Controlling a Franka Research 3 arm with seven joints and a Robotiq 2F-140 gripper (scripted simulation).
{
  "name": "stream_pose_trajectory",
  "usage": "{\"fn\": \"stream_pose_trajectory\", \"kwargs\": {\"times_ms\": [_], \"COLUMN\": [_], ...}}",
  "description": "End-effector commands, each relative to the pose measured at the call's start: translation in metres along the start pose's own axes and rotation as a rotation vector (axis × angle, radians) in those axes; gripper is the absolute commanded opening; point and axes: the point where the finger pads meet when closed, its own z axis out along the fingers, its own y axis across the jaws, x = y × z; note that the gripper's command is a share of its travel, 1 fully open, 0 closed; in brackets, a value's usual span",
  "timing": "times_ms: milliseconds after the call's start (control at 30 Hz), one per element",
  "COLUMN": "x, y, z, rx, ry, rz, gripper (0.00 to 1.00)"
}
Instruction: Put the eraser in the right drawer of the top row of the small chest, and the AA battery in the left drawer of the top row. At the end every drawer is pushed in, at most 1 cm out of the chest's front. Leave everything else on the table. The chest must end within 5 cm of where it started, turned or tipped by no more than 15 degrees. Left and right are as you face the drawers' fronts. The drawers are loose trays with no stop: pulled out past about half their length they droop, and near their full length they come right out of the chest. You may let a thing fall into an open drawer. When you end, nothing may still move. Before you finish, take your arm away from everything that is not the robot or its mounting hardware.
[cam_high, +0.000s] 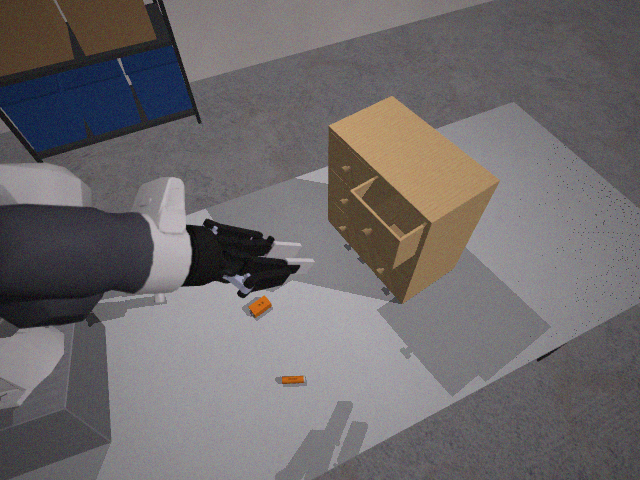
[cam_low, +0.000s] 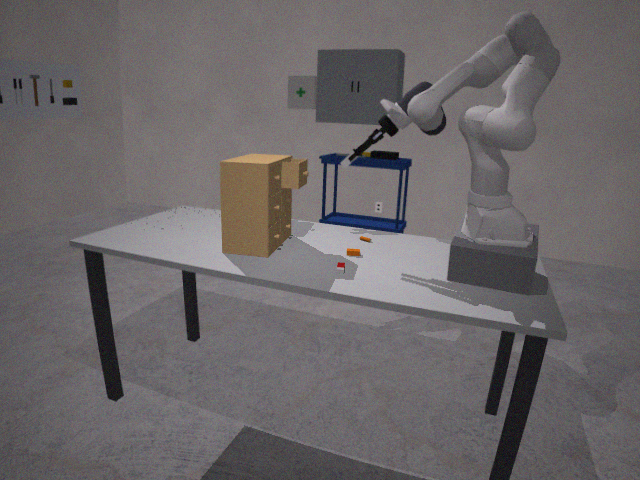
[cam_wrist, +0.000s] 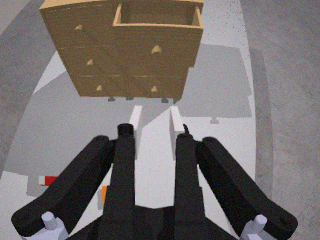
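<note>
The small wooden chest (cam_high: 413, 155) (cam_low: 245, 206) stands upright. Its top-right drawer (cam_high: 379, 236) (cam_low: 293, 174) (cam_wrist: 140, 37) is partly out and looks level; nothing shows in its visible inside. The top-left drawer (cam_high: 339, 152) (cam_wrist: 87, 37) looks pushed in. An orange cylinder, apparently the AA battery (cam_high: 293, 379) (cam_low: 365, 239), lies on the table. A small red and white block, apparently the eraser (cam_low: 340, 266) (cam_wrist: 51, 180), lies on the table and is hidden in the top view. My gripper (cam_high: 306, 253) (cam_low: 347, 160) (cam_wrist: 156, 117) is raised before the chest, fingers partly open, nothing between them.
An orange block (cam_high: 260, 306) (cam_low: 353, 252) (cam_wrist: 104, 195) lies on the table between the battery and the red and white block. The lower drawers look closed, their knobs sticking out. The arm's grey base block (cam_low: 491, 266) stands at the table end opposite the chest.
</note>
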Motion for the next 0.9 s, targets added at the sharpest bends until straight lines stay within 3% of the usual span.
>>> {"fn": "stream_pose_trajectory", "kwargs": {"times_ms": [0, 167, 200, 733, 767, 867], "x": [-0.003, -0.003, -0.003, -0.003, -0.003, -0.003], "y": [0.000, 0.000, 0.000, 0.000, 0.000, 0.000], "z": [0.000, 0.000, -0.004, -0.004, -0.011, -0.011], "rx": [0.003, 0.003, 0.006, 0.006, 0.007, 0.007], "ry": [-0.012, -0.012, -0.059, -0.059, -0.104, -0.104], "rz": [0.015, 0.015, 0.016, 0.016, 0.016, 0.016], "gripper": [0.20, 0.20, 0.20, 0.20, 0.20, 0.20]}}
